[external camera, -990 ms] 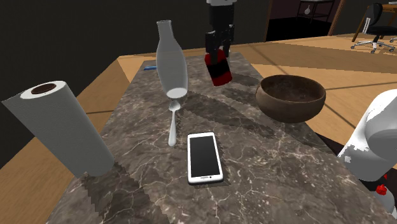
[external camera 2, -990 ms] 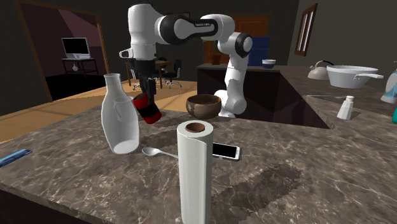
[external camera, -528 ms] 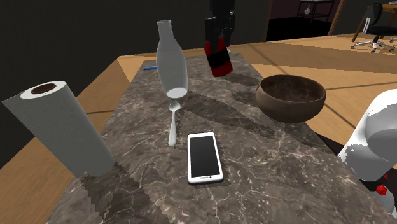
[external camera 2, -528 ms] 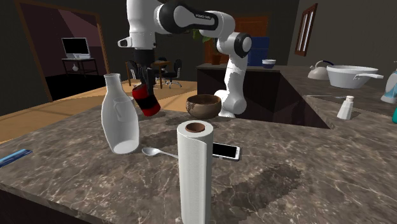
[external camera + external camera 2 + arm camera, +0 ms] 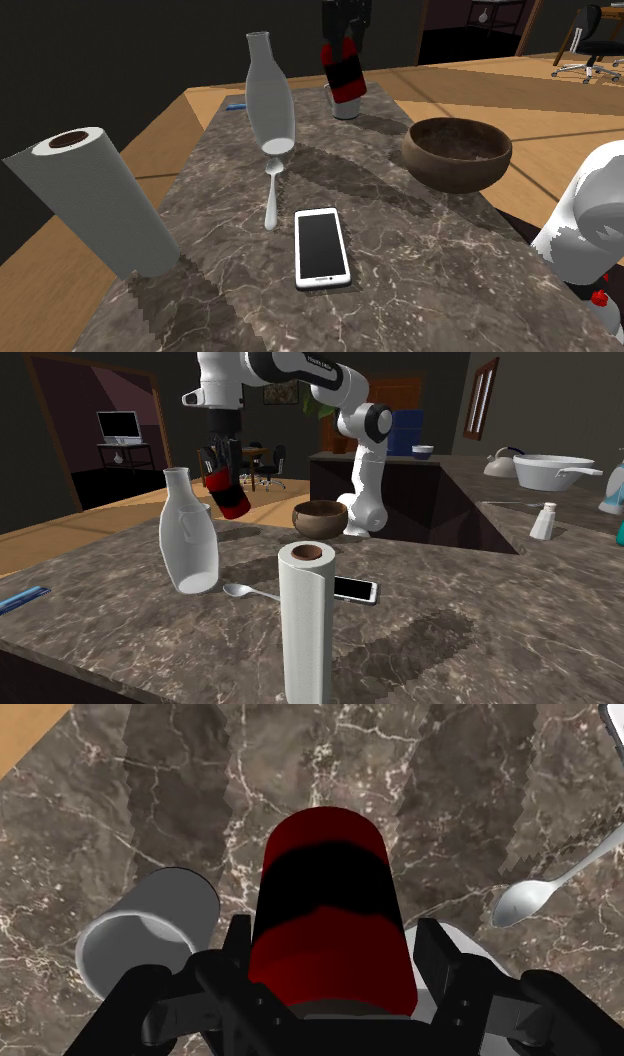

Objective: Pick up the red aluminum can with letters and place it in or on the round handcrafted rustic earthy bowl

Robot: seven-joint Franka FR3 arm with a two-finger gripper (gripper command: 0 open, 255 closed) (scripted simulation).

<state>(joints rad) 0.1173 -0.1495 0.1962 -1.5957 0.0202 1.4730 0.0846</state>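
A red and black can (image 5: 344,76) hangs tilted in the air over the far end of the marble counter, clasped by my black gripper (image 5: 341,62). In the second exterior view the can (image 5: 227,489) is well above the counter, under the gripper (image 5: 218,467) and beside the bottle's neck. From the wrist, the can (image 5: 328,920) sits between both fingers (image 5: 437,961). The brown round bowl (image 5: 457,152) rests on the counter toward the shoulder view's right, apart from the can; it also appears behind the can as the bowl (image 5: 320,518).
A tall white bottle (image 5: 269,97) stands left of the can, with a spoon (image 5: 272,190) and a white-framed phone (image 5: 321,248) nearer. A paper towel roll (image 5: 96,198) stands at near left. A grey cup (image 5: 148,927) sits below the gripper. A blue pen (image 5: 22,599) lies far off.
The gripper has lifted the can steadily higher above the counter over the last second, uncovering the grey cup behind it in the shoulder view. The bowl and other objects have not moved.
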